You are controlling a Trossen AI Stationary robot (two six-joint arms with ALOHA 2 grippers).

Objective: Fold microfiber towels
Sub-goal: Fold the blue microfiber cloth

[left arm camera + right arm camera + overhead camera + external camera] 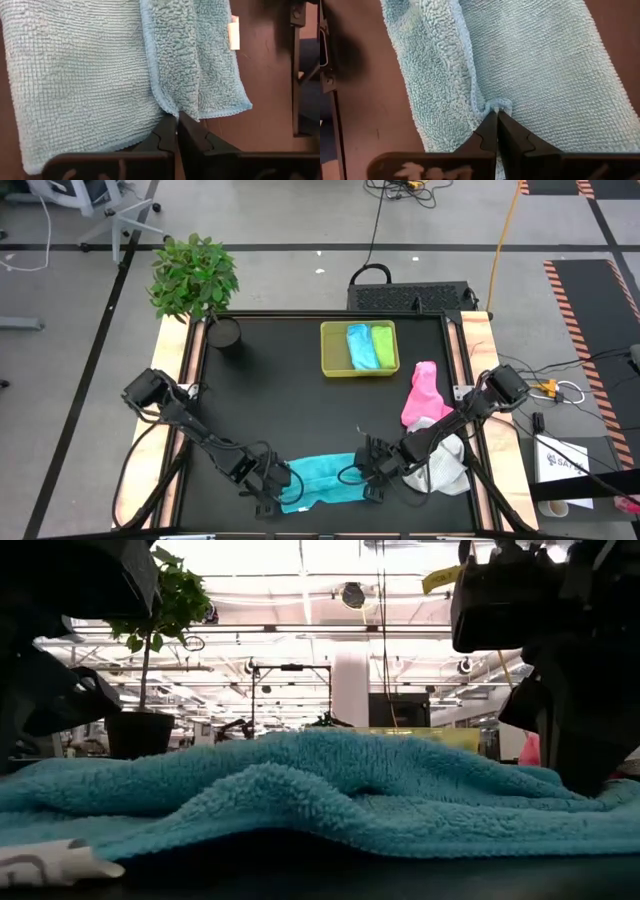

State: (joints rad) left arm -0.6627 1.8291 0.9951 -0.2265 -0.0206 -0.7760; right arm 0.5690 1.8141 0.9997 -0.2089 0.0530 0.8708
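Note:
The teal towel lies near the table's front edge, with one long side folded over onto itself. In the low view it rests on the table in a low hump. My left gripper is shut at the towel's left end. My right gripper is shut at its right end. A pink towel and a white towel lie at the right. A light blue towel and a lime green towel lie folded in the yellow-green tray. My left gripper pinches the hemmed edge of the folded-over layer between its two fingertips, slanting down from the near left. The cloth lies slack on the table. My right gripper pinches a small bunch of the towel's hem between its fingertips, slanting down from the near right. The towel lies on the table beyond the fingers.
A potted plant stands at the far left corner. The tray sits at the far centre. Bare black tabletop lies between the tray and the teal towel. A white tag hangs off the teal towel's edge.

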